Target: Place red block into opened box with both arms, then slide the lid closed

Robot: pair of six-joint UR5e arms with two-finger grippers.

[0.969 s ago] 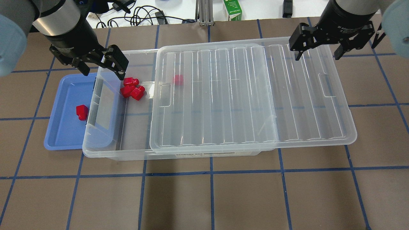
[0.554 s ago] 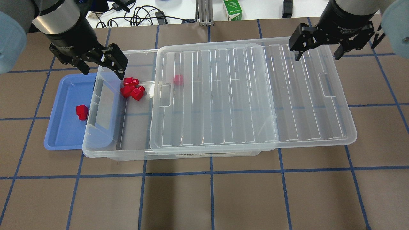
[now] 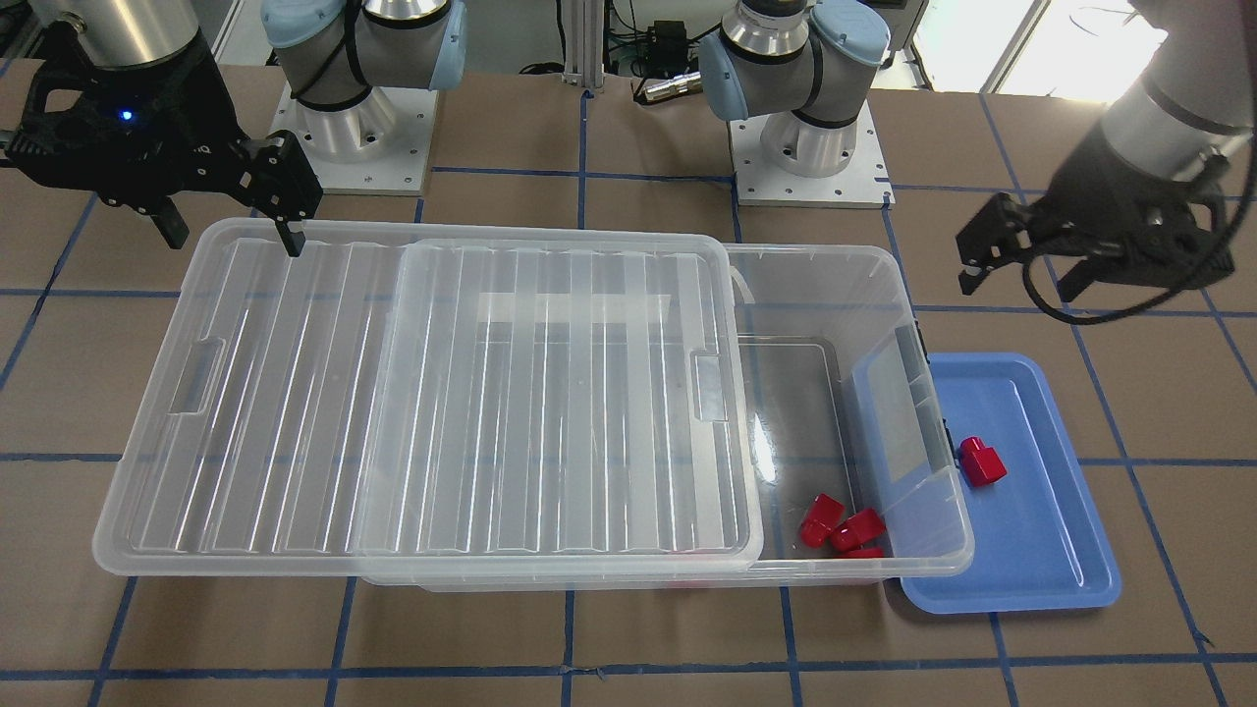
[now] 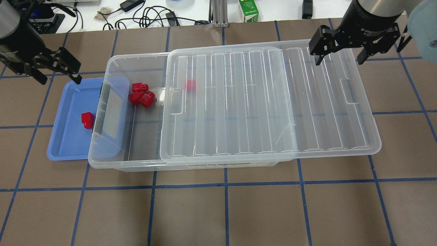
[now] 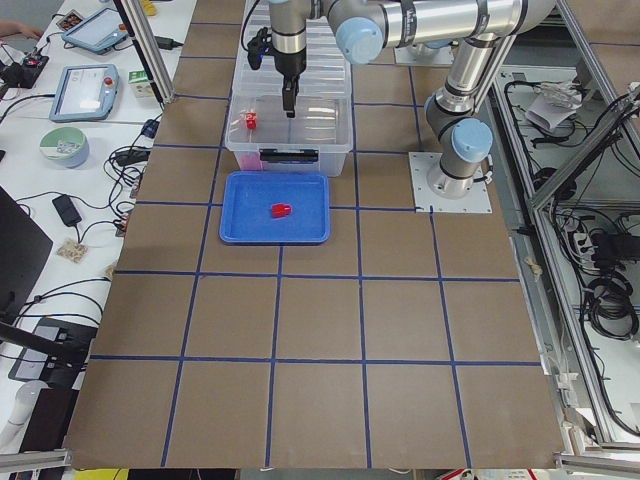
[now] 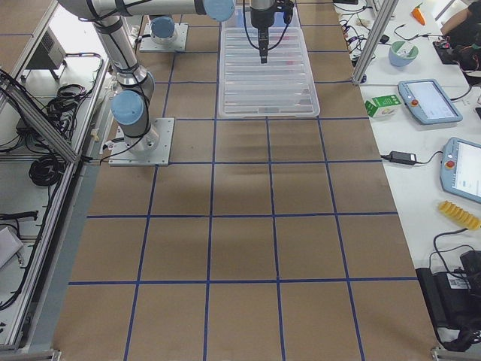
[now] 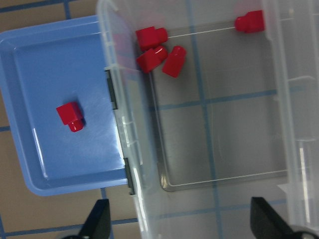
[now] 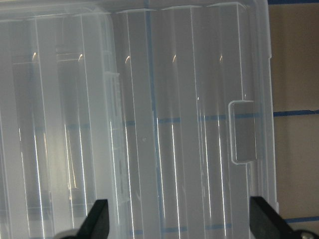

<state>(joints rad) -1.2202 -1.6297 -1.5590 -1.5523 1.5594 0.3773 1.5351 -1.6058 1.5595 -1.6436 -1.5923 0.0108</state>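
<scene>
One red block (image 4: pixel 87 119) (image 3: pixel 982 462) (image 7: pixel 70 115) lies alone in the blue tray (image 4: pixel 68 143) (image 3: pixel 1031 550). Three more red blocks (image 4: pixel 141 94) (image 3: pixel 840 525) sit clustered in the uncovered left end of the clear box (image 4: pixel 136 58) (image 3: pixel 835 257). Another one (image 4: pixel 190 85) shows through the lid (image 4: pixel 266 102) (image 3: pixel 442 393) (image 8: pixel 149 124). The lid covers most of the box and overhangs its right end. My left gripper (image 4: pixel 60 77) (image 3: pixel 1021 285) hangs open and empty over the tray's far corner. My right gripper (image 4: pixel 339 58) (image 3: pixel 236 236) hovers open above the lid's far right part.
The tray butts against the box's left end, by its grey latch (image 7: pixel 112 89). A green carton (image 4: pixel 248 10) and cables (image 4: pixel 146 15) lie on the white bench past the far edge. Both arm bases (image 3: pixel 363 128) (image 3: pixel 805 128) stand on the near side of the box.
My left gripper has swung left, from above the box's far-left corner to beside the tray's far corner, still open. The right gripper, blocks and lid have not moved.
</scene>
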